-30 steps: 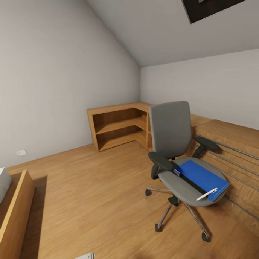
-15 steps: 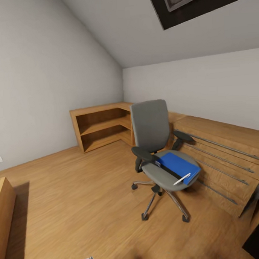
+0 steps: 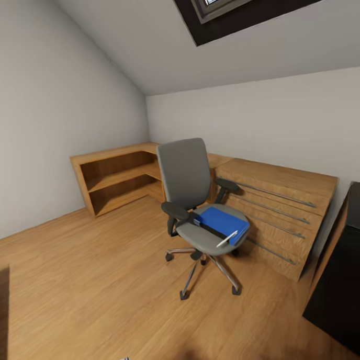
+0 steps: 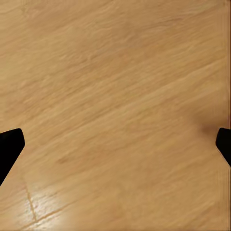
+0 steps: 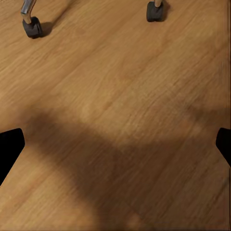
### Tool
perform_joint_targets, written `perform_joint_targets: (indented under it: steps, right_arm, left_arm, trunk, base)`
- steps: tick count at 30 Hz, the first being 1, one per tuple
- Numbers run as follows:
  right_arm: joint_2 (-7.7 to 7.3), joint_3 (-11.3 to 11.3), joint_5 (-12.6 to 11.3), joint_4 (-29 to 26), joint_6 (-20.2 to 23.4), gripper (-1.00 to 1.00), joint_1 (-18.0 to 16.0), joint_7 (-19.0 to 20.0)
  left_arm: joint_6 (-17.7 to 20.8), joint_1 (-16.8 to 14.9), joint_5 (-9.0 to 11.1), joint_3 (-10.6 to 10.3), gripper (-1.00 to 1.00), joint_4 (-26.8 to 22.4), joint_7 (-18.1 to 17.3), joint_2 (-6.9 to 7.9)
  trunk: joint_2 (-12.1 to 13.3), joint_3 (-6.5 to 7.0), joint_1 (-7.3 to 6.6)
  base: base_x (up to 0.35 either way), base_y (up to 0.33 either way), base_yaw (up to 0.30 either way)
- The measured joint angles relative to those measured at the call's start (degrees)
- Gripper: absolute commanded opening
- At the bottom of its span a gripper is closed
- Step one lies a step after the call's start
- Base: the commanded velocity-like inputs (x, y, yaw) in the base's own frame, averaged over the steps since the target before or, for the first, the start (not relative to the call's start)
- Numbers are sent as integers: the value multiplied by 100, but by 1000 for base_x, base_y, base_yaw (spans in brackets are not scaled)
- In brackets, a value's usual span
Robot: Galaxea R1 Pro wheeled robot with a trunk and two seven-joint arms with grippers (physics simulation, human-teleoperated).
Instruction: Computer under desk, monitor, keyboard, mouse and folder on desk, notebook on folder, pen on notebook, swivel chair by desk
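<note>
The folder (image 3: 221, 223), flat, stiff and probably light, lies on the swivel chair (image 3: 194, 200) seat beneath the pen (image 3: 226, 238), best pinched at its overhanging edge; both grippers' jaws spread wide, empty.

The head camera swung right — a black cabinet (image 3: 345, 277) came into view beyond the swivel chair (image 3: 194, 200).

Wood floor (image 3: 100, 267), corner shelving (image 3: 117, 177), skylight (image 3: 230, 5), white walls (image 3: 36, 128)
</note>
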Motion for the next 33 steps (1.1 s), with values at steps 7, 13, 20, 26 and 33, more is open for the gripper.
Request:
perform_joint_targets:
  steps: [7,13,20,26,33]
  right_arm:
    - [30,1,-1,2,0,100,-1,1]
    - [54,15,-1,3,0,100,-1,2]
    - [61,17,-1,4,0,100,-1,2]
    - [73,14,2,3,0,100,-1,2]
    - [68,7,19,3,0,100,-1,2]
  left_arm:
    - [0,1,0,0,100,-2,1,1]
    - [0,1,-1,-3,100,5,-3,0]
    - [0,1,-7,0,100,4,-4,1]
    - [0,1,-5,1,100,6,-4,0]
    - [0,1,-8,-6,100,6,-4,0]
  trunk:
    - [279,116,-153]
    - [520,221,-285]
    - [801,346,-439]
    - [1041,454,-571]
    - [1322,580,-724]
  base:
    - [0,0,-212]
    - [0,0,-21]
    - [0,0,-2]
    - [0,0,0]
    - [0,0,0]
